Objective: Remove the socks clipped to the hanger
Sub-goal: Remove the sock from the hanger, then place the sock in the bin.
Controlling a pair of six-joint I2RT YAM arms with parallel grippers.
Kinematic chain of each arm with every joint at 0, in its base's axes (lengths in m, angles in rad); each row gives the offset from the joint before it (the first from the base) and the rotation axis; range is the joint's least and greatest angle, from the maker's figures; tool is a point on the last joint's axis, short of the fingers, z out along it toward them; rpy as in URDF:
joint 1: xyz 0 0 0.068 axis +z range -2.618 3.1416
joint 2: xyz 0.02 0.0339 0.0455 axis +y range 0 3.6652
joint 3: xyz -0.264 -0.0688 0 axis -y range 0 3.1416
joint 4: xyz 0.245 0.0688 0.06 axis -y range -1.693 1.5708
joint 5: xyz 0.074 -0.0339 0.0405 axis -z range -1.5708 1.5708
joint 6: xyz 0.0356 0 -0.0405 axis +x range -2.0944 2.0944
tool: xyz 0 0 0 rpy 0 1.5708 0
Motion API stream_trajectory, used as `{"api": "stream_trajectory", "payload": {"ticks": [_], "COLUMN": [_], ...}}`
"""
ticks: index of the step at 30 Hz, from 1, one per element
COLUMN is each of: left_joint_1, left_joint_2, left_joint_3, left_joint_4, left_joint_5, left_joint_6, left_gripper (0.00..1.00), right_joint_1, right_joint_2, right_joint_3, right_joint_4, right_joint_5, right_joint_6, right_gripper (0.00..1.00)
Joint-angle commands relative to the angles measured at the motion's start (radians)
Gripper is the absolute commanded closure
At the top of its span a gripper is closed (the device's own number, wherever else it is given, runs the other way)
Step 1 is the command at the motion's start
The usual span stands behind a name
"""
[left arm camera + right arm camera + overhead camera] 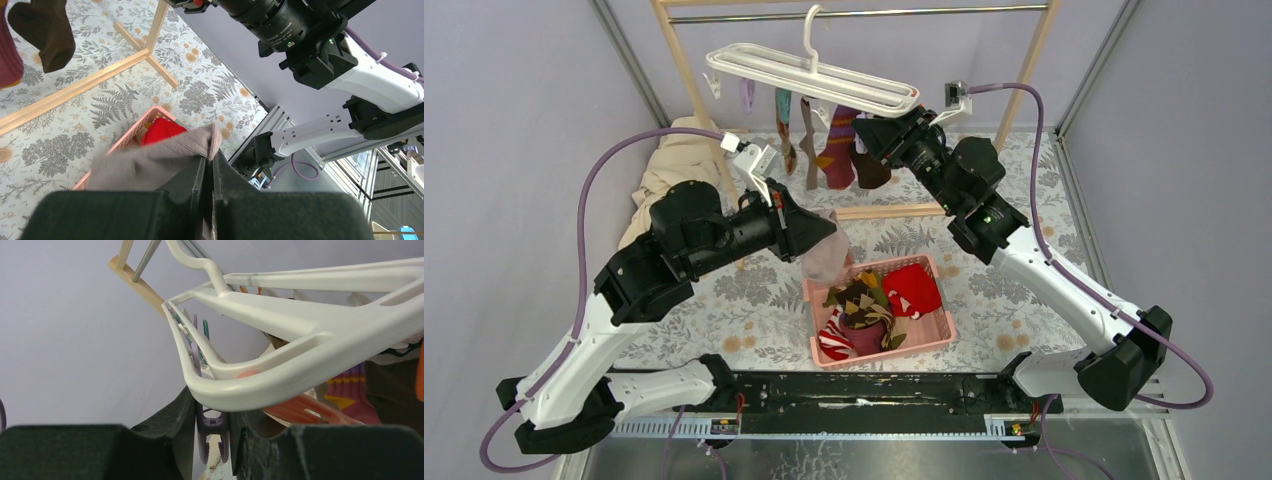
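Observation:
The white hanger [814, 75] hangs by its hook from the metal rail, tilted. Several socks [836, 150] dangle from its clips, among them a magenta-olive one and a dark brown one [45, 30]. My right gripper [866, 135] is up under the hanger's right end. In the right wrist view its fingers [182, 422] press both sides of a purple clip [212, 432] just below the hanger's rim [300, 370]. My left gripper [210, 160] is shut on a greyish-beige sock [150, 157], which hangs over the back left corner of the pink basket [947, 328].
The pink basket holds loose socks: a red one [914, 288], an argyle one [864, 300] and a red-white striped one [834, 340]. The wooden rail frame [894, 211] stands on the floral cloth behind it. A beige cloth heap [674, 165] lies at the left.

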Motion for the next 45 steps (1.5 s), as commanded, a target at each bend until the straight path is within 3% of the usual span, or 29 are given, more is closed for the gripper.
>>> {"api": "stream_trajectory", "payload": {"ticks": [1, 3, 6, 14, 21, 26, 39, 45], "left_joint_1": [0.005, 0.006, 0.005, 0.004, 0.005, 0.004, 0.005, 0.004], "left_joint_2": [-0.020, -0.018, -0.015, -0.039, -0.068, -0.092, -0.055, 0.003], "left_joint_3": [-0.017, -0.026, -0.056, -0.192, -0.359, -0.481, -0.691, -0.733], "left_joint_4": [0.013, 0.021, 0.045, 0.118, 0.177, 0.222, 0.410, 0.409], "left_joint_5": [-0.001, 0.007, 0.030, 0.075, 0.102, 0.101, 0.079, 0.110], "left_joint_6": [-0.009, -0.012, -0.022, -0.057, -0.099, -0.126, -0.171, -0.189], "left_gripper": [1.00, 1.00, 1.00, 1.00, 0.98, 0.96, 0.88, 0.71], "right_joint_1": [0.004, 0.004, 0.003, 0.005, 0.004, 0.004, 0.003, 0.001], "right_joint_2": [-0.004, -0.004, -0.014, -0.102, -0.261, -0.314, -0.185, -0.125], "right_joint_3": [0.024, 0.024, 0.013, -0.114, -0.247, -0.246, -0.108, 0.038], "right_joint_4": [0.028, 0.015, -0.008, -0.082, -0.208, -0.280, -0.317, -0.452], "right_joint_5": [0.045, 0.041, 0.027, -0.042, -0.071, -0.081, -0.142, -0.160], "right_joint_6": [-0.023, -0.021, -0.025, -0.042, -0.108, -0.147, -0.196, -0.225], "right_gripper": [0.80, 0.67, 0.37, 0.19, 0.11, 0.03, 0.00, 0.00]}}
